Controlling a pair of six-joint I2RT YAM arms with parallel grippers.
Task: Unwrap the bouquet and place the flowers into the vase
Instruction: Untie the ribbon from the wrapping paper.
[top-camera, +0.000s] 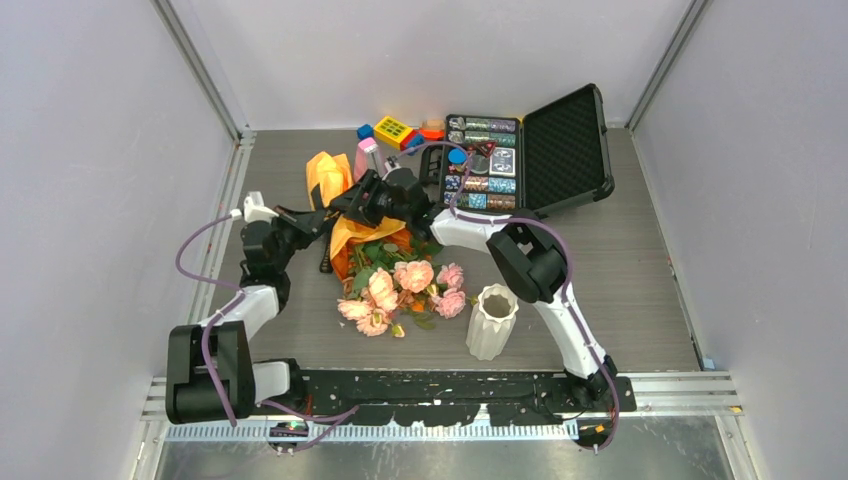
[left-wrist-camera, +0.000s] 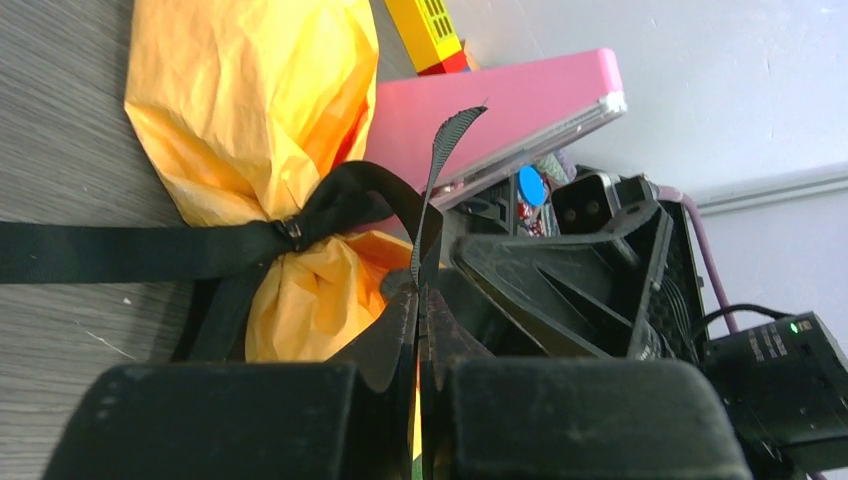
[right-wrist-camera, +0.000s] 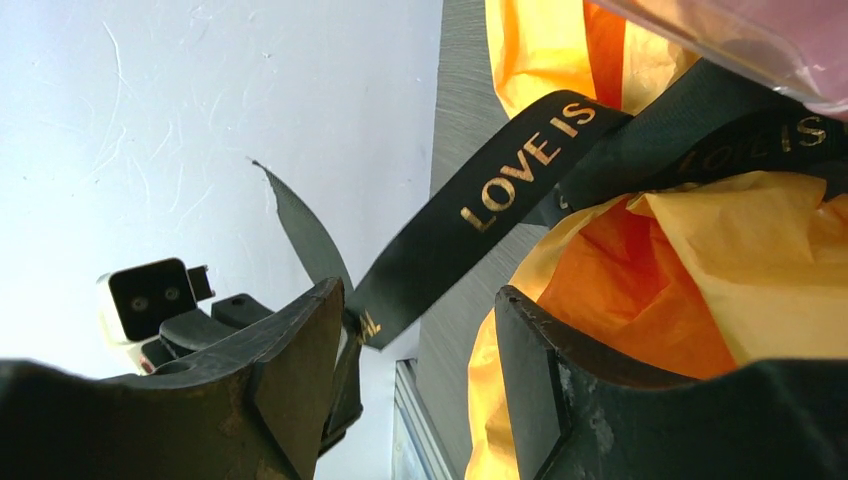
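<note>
Nearest us the vase (top-camera: 492, 320) stands upright, apart from the rest. Just beyond it on the table (top-camera: 640, 260) lie the flowers (top-camera: 400, 290), heads loose and fanned. The bouquet (top-camera: 375, 250) lies flat. Its long axis runs diagonally, with the heads pointing toward us and the vase and the wrapped stem end pointing far-left, where the paper (left-wrist-camera: 250, 90) flares out past the knot (left-wrist-camera: 290, 232).

At that waist both arms meet. The left gripper (left-wrist-camera: 420, 330) is closed tight on a tail of the ribbon (left-wrist-camera: 150, 250), whose tip pokes up between its jaws. The right gripper (right-wrist-camera: 418, 300) stands well open; a lettered strand of ribbon passes through the gap, but we see neither jaw pressing it, so it holds nothing.

We judge the step to be undoing the bow. To do it well, we would draw the pinched tail straight out from the knot, low and along the ribbon's own line, so the loop slips instead of cinching. The right jaws should close on the paper or the opposite strand first, since otherwise the whole bundle may slide with the pull and scatter the heads. We cannot tell how much of the knot is left.

Farthest off sits the open case (top-camera: 530, 150).
</note>
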